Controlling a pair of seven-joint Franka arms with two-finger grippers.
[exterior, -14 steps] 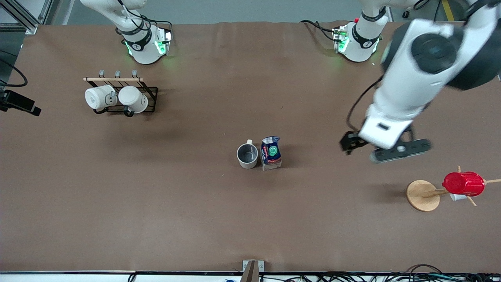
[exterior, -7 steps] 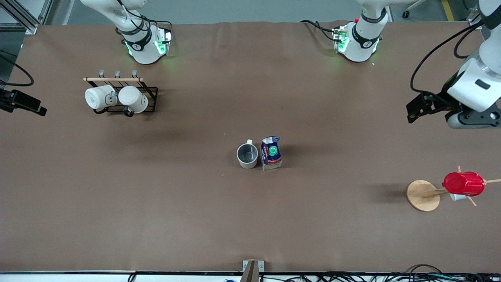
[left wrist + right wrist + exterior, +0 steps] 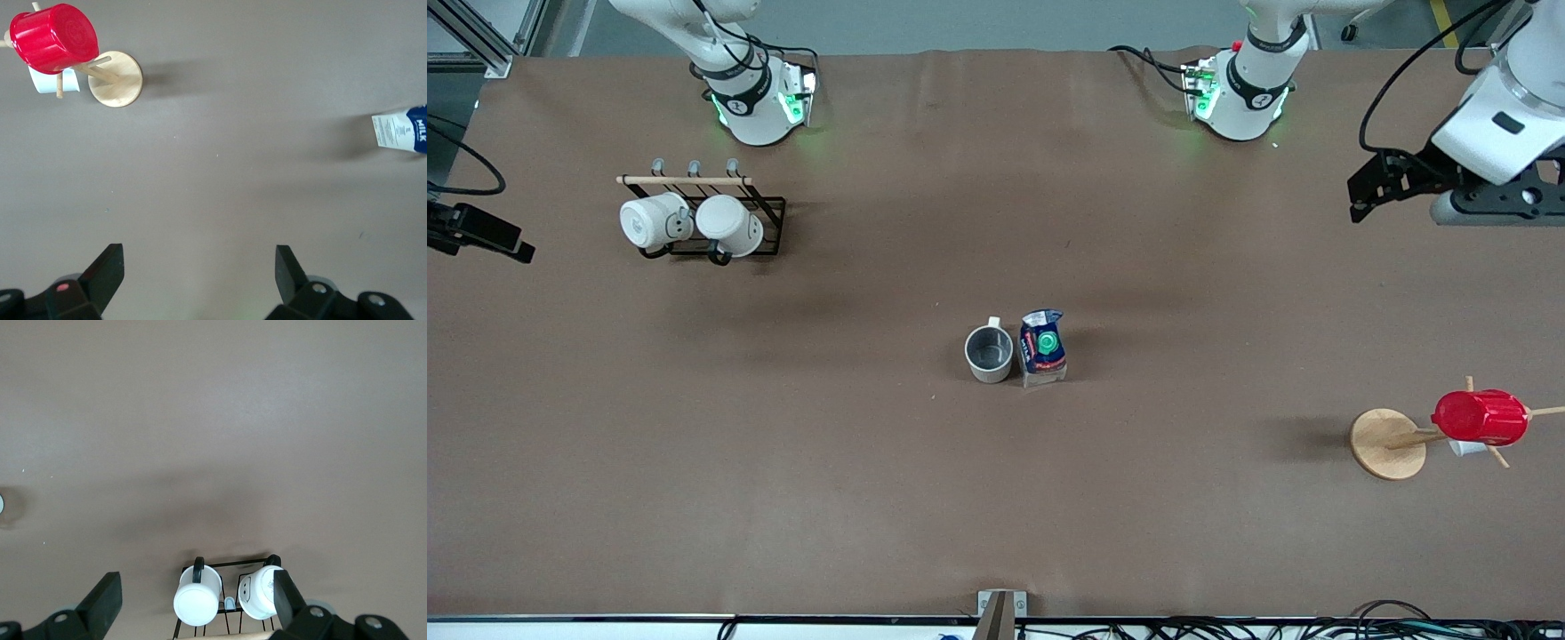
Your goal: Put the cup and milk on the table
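Mid-table, the cream-white mug with the dark grey inside (image 3: 989,353) stands upright, loop handle toward the arms' bases, just beside the upright blue gable-top milk carton with its green cap (image 3: 1042,347). Wide bare brown tabletop (image 3: 996,498) surrounds both. The left gripper (image 3: 200,270) hangs spread over its table end; the right gripper (image 3: 199,599) waits, spread, above 2 white mugs on a black rack (image 3: 227,597).

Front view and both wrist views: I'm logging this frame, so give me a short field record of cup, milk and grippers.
cup: upright on the table, mid-table
milk: upright beside the cup, toward the left arm's end
left gripper: open, empty, over bare table at the left arm's end
right gripper: open, empty, above the mug rack
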